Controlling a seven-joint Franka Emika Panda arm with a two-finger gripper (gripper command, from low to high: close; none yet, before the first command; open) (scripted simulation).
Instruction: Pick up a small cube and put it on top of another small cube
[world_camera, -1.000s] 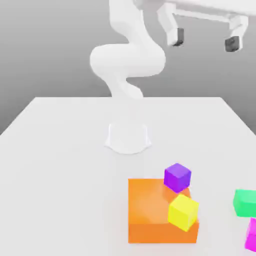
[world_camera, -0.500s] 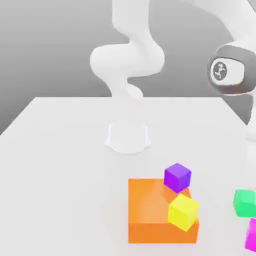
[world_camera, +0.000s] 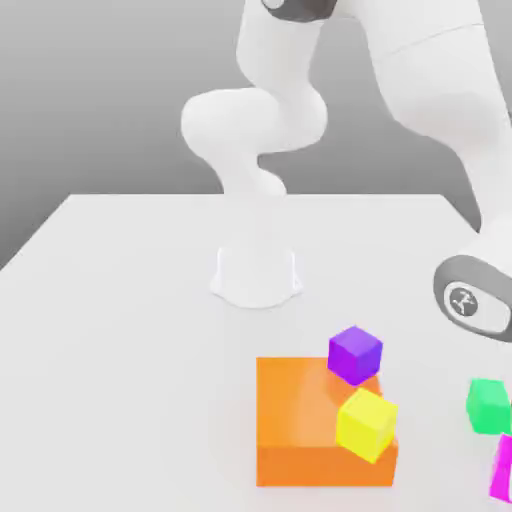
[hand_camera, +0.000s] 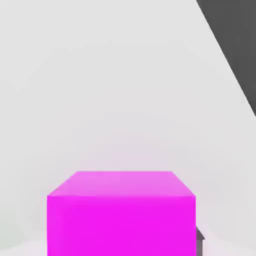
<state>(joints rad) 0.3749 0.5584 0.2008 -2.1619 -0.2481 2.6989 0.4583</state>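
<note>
Sits on the bench (world_camera: 130, 300) at the exterior view's right edge: magenta cube (world_camera: 503, 468), just beside the green cube (world_camera: 488, 405) and looming close in the hand view (hand_camera: 121, 215). Perched on the orange block (world_camera: 300, 420), well apart from those two: purple cube (world_camera: 354, 354) and yellow cube (world_camera: 366, 424). Cannot tell how far the gripper is open or whether it has hold of anything.

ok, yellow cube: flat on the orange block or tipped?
Flat. The yellow cube sits flat on the orange block, just turned at an angle.
</note>
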